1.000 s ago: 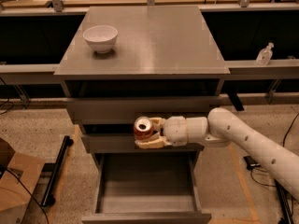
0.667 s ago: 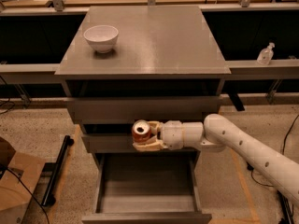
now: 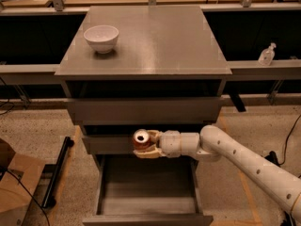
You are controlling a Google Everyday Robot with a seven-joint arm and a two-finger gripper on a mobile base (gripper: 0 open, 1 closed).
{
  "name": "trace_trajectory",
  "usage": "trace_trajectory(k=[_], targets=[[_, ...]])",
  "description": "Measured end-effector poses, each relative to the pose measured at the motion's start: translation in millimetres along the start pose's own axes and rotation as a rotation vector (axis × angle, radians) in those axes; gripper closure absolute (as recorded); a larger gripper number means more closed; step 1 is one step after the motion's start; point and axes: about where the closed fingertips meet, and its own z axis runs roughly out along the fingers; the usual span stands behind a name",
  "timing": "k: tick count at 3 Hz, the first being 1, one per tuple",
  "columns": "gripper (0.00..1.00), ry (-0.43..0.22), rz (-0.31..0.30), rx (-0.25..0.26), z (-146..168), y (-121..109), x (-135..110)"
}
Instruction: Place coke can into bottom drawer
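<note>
Red coke can clenched in jaws of gripper, hanging over far end of open bottom drawer. I fear high release: can bounces, topples, or clips middle drawer front.

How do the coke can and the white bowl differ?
The coke can is red with a silver top; the white bowl is white. The can is narrower than the bowl. The can is held in the gripper, in front of the middle drawer above the open bottom drawer; the bowl rests on the cabinet top. Both are round.
</note>
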Motion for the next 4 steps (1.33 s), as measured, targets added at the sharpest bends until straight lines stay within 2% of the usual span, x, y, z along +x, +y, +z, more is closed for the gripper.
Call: trace_trajectory(k=[1, 2, 3, 4], targets=[[1.00, 0.003, 0.021, 0.017, 4, 3, 31], [1.00, -0.034, 0.072, 0.028, 9, 6, 56], [1.00, -0.039, 0.080, 0.027, 11, 8, 60], [1.00, 0.010, 0.110, 0.036, 13, 10, 84]])
